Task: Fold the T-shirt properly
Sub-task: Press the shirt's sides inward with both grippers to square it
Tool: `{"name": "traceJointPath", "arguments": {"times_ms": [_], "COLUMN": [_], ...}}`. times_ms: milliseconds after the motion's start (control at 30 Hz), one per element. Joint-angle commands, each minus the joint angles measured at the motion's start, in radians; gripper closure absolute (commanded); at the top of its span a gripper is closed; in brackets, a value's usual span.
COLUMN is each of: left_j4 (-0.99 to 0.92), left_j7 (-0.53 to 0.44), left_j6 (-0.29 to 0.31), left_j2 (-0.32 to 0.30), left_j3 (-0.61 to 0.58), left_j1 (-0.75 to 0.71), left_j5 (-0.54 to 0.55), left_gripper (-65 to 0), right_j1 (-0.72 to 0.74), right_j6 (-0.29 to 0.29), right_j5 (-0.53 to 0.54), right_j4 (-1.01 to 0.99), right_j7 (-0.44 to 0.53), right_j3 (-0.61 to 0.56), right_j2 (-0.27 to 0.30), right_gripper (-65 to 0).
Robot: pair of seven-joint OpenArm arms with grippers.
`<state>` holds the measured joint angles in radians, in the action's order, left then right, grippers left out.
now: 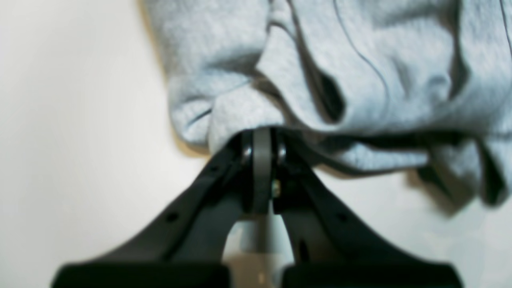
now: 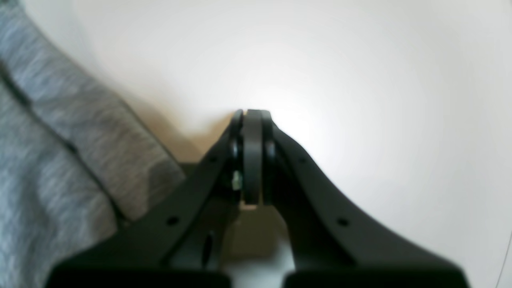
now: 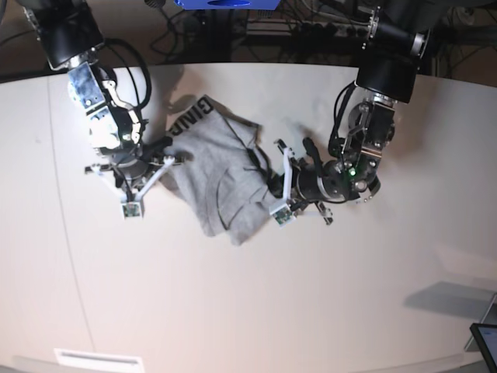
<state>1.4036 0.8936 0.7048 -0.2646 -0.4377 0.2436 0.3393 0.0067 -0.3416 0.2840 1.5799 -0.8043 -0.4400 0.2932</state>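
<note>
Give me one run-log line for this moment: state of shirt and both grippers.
heather-grey cotton T-shirt: crumpled on white table, unfolded | left gripper: shut on T-shirt edge | right gripper: shut, empty, beside T-shirt

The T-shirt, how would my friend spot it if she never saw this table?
Look at the big white table, between the two robot arms. There lies a rumpled grey T-shirt, bunched in a heap. It is the only cloth there, with black letters at its far edge.

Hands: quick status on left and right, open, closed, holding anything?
Left hand: closed, pinching a bunched edge of the T-shirt.
Right hand: closed, holding nothing; its tips are over the bare table, with the shirt beside it.
</note>
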Motion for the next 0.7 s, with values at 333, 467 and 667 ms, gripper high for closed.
{"name": "traceJointPath", "arguments": {"times_ms": [333,467,667], "left_j4": [-0.102,-0.162,-0.248], "left_j7": [0.003,-0.049,-0.104], "left_j6": [-0.007,-0.007,-0.007], "left_j2": [0.049,0.09,0.138], "left_j3": [-0.111,-0.126,-0.126], "left_j1": [0.152,0.175,0.208], "left_j5": [-0.009,-0.009,-0.009], "left_gripper": [0.0,0.0,0.0], "right_j1": [-0.115,-0.136,-0.172], "right_j6": [0.016,0.016,0.016], "right_j5": [0.085,0.087,0.091], "right_j4": [0.115,0.132,0.15], "right_j7": [-0.218,-0.218,-0.218], "right_j3": [-0.007,-0.009,-0.009], "right_j2": [-0.004,-0.004,-0.009], "right_gripper": [0.0,0.0,0.0]}}
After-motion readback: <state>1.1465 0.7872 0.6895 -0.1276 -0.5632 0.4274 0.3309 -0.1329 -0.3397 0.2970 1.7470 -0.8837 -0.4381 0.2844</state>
